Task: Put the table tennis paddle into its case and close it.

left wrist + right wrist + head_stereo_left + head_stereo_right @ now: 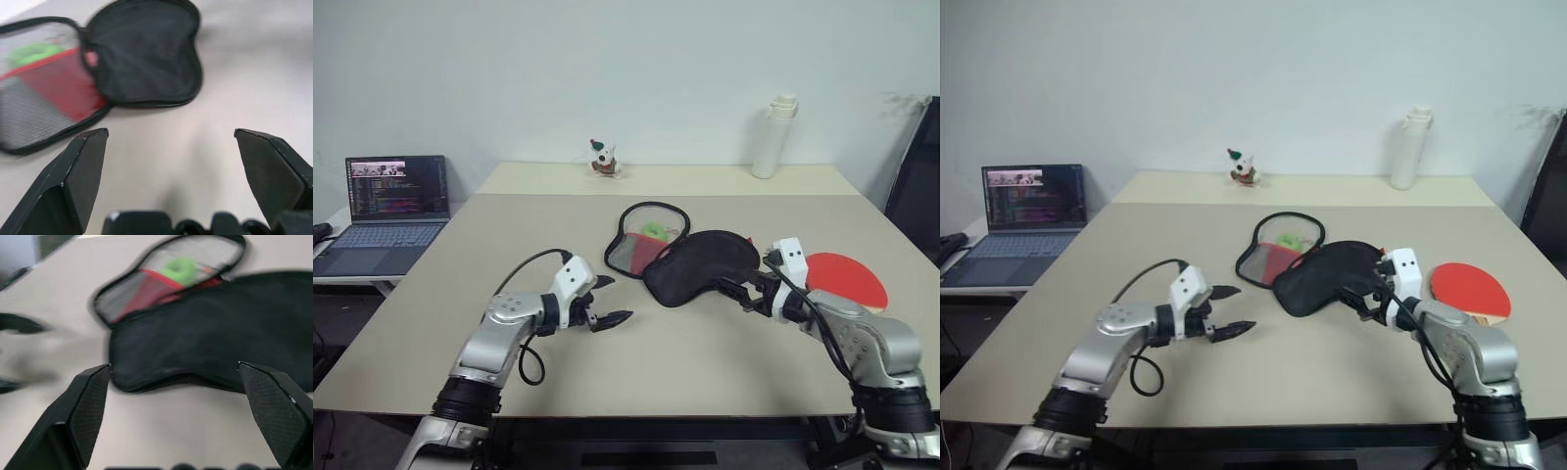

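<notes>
The case (690,257) lies unzipped and spread flat mid-worktop (460,284), so its pocket is exposed for loading. The paddle (847,277) rests at its 3 o'clock, just beside the right end effector (736,291). The left end effector (607,302) hovers at the case's 8 o'clock. Both gape wide, empty.

**Silver arms, white wrist blocks, black fingers**

Both arms are clad in silver-grey shells over black joints. A white block is mounted at each wrist, and black cables are looped alongside. The left gripper (612,300) and right gripper (732,291) are fitted with black wedge-shaped fingers (80,171) (faintly textured).
</notes>
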Robot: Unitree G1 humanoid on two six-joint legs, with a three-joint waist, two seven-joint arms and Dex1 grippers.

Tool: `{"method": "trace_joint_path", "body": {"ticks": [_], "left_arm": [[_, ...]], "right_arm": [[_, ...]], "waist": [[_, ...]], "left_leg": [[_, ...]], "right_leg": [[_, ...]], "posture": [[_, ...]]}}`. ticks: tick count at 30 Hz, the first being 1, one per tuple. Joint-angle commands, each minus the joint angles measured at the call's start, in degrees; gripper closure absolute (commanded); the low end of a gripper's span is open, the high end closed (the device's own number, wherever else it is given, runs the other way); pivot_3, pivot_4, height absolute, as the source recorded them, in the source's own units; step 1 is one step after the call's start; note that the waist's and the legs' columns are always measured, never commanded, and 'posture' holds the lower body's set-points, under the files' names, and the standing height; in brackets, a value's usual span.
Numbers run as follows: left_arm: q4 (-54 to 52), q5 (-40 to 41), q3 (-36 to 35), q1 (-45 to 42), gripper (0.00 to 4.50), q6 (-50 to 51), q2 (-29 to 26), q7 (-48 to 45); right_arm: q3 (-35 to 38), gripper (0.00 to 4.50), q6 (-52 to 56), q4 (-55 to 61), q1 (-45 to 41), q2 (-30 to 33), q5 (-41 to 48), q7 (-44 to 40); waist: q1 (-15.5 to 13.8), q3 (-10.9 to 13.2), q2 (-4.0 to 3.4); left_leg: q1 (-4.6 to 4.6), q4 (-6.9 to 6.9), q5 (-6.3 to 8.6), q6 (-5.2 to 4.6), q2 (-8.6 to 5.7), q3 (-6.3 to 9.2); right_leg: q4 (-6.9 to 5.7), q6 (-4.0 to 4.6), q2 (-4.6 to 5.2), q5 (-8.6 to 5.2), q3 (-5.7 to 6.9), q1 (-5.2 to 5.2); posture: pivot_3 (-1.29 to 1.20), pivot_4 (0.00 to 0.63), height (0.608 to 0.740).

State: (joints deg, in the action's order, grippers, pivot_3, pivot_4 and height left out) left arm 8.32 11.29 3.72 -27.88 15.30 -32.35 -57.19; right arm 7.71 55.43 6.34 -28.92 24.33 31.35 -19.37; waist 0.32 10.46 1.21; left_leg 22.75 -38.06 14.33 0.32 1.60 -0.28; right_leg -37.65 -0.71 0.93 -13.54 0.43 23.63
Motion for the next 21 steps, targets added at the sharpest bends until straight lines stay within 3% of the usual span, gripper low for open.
{"method": "trace_joint_path", "body": {"ticks": [1, 8, 21], "left_arm": [[-2.6, 1.3, -2.5, 0.3, 0.01, -1.5, -1.6, -0.3], [-5.1, 1.4, -3.5, 2.6, 0.01, -1.0, -2.3, 1.5], [-4.9, 0.8, -2.6, 2.5, 0.01, -1.5, -1.8, 2.9]], "right_arm": [[0.9, 0.0, -3.5, -6.6, -3.5, -2.1, -4.7, 5.5], [3.5, 0.0, -8.0, -17.9, -7.8, -6.1, -9.4, 12.7], [7.3, 0.0, -7.4, -20.5, -12.3, -16.9, -4.7, 12.9]], "waist": [[-0.1, 0.0, 0.0], [0.0, 0.0, 0.0], [1.3, 0.0, -0.02]], "left_leg": [[0.05, 0.0, 0.0, 0.0, -0.01, 0.0], [0.2, 0.08, 0.0, 0.0, -0.02, -0.09], [0.15, 0.1, 0.0, 0.0, 0.07, -0.08]], "right_leg": [[0.0, 0.0, 0.02, 0.0, 0.0, 0.04], [-0.1, 0.25, 0.04, 0.16, -0.07, 0.3], [-0.32, 0.22, -0.07, 0.14, -0.3, 0.47]], "posture": [[0.0, 0.15, 0.74], [0.0, 0.15, 0.74], [0.0, 0.15, 0.74]]}}
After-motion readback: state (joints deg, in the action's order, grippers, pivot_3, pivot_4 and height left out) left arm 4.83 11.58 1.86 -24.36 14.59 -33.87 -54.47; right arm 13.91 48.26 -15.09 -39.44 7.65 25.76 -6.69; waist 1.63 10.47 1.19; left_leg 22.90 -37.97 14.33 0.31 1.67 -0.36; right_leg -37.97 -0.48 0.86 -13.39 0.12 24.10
